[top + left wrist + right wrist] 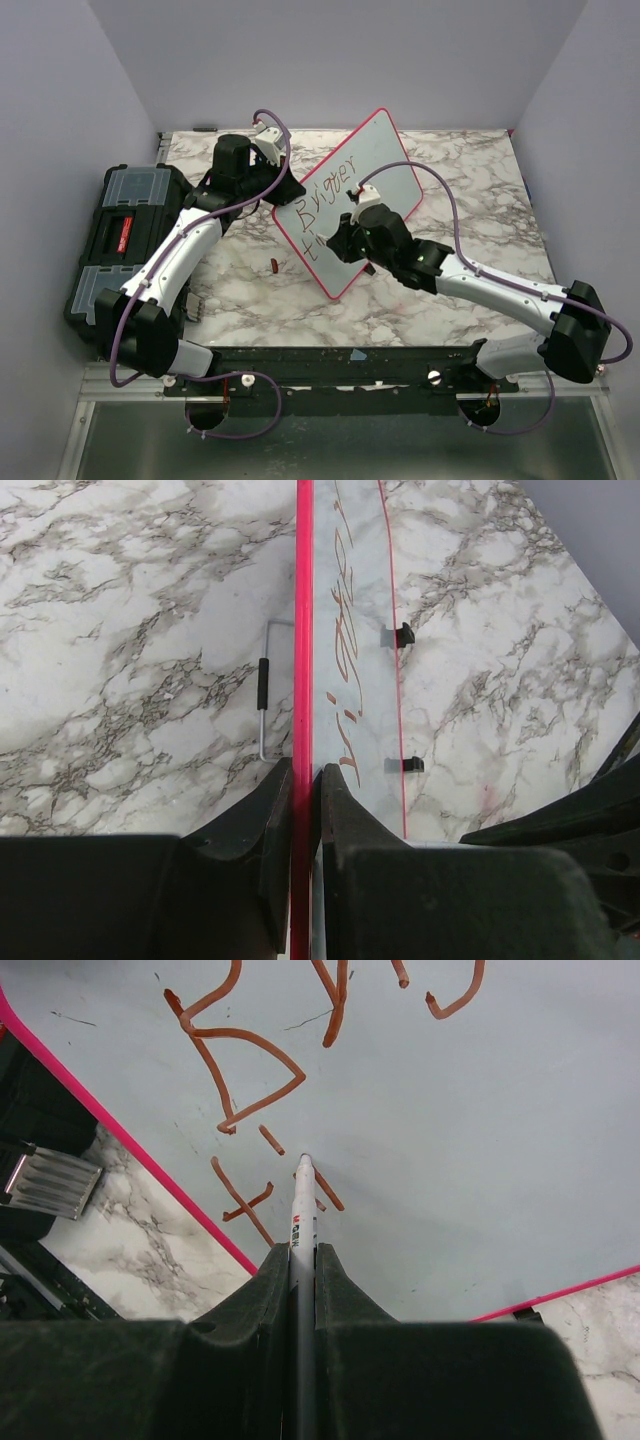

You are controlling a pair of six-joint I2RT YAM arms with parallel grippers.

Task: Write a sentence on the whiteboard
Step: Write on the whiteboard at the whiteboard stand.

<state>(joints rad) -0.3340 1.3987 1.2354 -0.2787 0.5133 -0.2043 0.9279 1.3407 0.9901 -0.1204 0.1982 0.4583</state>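
Marker (303, 1200) tip on whiteboard (480, 1140)

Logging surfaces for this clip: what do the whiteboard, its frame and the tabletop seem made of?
Whiteboard: smooth pale coated panel, lettering sitting crisp on top. Frame: probably plastic, uniform bright pink-red. Tabletop: marble-veined, matte; possibly printed laminate, real stone can't be ruled out.

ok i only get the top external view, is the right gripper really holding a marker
observer: yes, the right gripper is shut on a slim white marker, tip on the whiteboard
operator: where in the writing
observer: just right of the letter t starting the second line
operator: and the other arm
observer: the left gripper pinches the whiteboard's red-pink frame edge-on, a finger on each side
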